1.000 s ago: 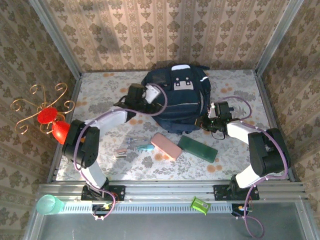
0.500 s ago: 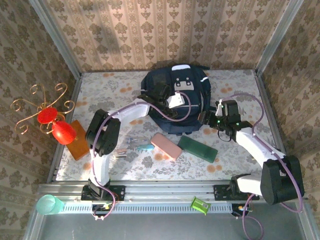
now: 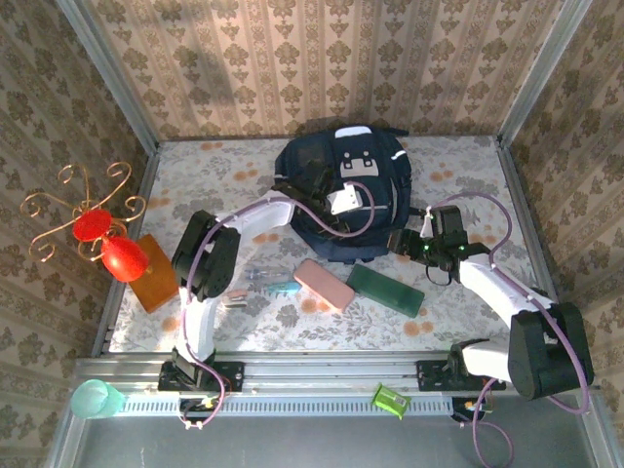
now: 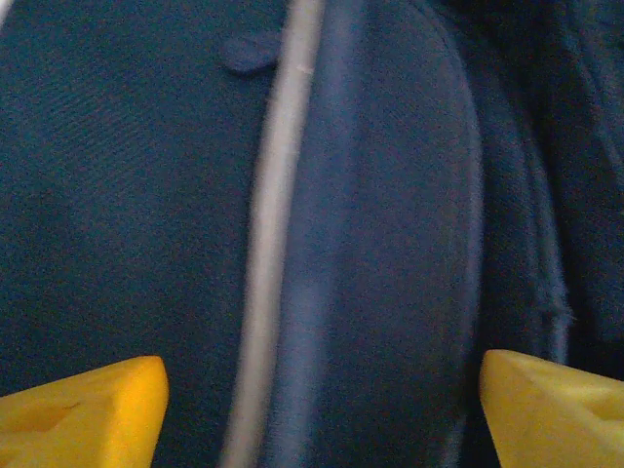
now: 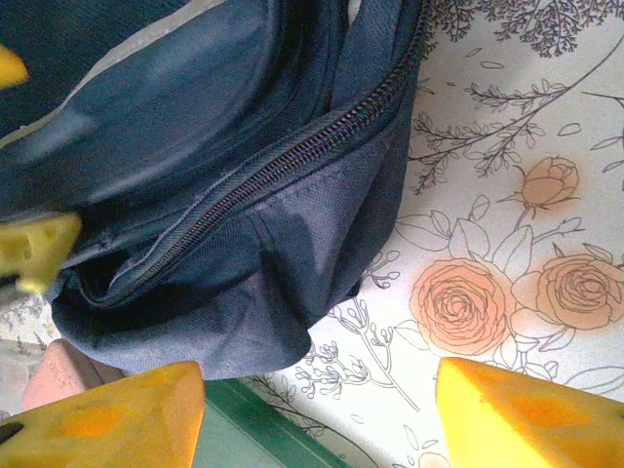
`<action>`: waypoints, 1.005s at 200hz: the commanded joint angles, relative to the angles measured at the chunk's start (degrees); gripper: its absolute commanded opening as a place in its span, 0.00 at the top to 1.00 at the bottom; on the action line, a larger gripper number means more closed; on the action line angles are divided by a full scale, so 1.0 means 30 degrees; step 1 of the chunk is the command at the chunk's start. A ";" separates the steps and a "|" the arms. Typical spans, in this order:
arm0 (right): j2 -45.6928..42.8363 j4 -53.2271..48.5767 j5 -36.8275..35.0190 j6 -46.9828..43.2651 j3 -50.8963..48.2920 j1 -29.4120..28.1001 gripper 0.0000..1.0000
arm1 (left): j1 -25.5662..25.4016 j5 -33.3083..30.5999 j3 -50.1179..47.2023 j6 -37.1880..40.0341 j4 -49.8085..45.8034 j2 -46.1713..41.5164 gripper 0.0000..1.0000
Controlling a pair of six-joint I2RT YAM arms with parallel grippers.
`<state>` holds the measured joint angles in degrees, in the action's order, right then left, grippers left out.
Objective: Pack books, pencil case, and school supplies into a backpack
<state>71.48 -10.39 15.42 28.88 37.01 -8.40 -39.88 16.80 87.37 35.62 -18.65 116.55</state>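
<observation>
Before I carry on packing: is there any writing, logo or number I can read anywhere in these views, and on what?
Nothing legible.
backpack: its pale patch near the top is too small to read, if it is printed at all.
pencil case: no print visible.
green book: cover looks plain.
Wrist views: close backpack fabric, no label seen; the left one is blurred.

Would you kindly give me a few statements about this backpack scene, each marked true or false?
1. The pale pink oblong pencil case lies on the floral table, outside the dark navy fabric backpack. True.
2. The right gripper is clamped on the pencil case. False: its jaws stand open beside the backpack's edge, holding nothing.
3. The left gripper is over the backpack with open jaws. True.
4. The dark green flat rectangular slab sits inside the backpack. False: it lies on the table next to the pencil case.
</observation>
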 commanded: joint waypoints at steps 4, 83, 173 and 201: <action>0.0276 0.0535 0.0543 0.0231 -0.0301 -0.0011 0.35 | -0.0048 0.1094 -0.0030 0.0112 -0.0860 -0.0164 0.15; 0.0582 0.0615 0.0536 0.0026 -0.0357 -0.0011 0.35 | -0.0031 -0.2070 0.1476 0.0067 -0.0029 0.1374 0.34; -0.1806 -0.2947 -0.2446 -0.1506 0.0261 -0.1768 0.27 | 0.0630 -0.0161 0.1128 -0.2434 0.1211 -0.1531 1.00; -0.3408 -0.3746 -0.5385 -0.2177 -0.0129 -0.4097 0.20 | 0.1873 0.1912 0.1716 -0.4982 0.1357 -0.2154 1.00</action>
<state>65.19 -16.51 8.40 25.63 35.83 -16.29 -38.17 17.17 90.37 28.91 -18.24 114.39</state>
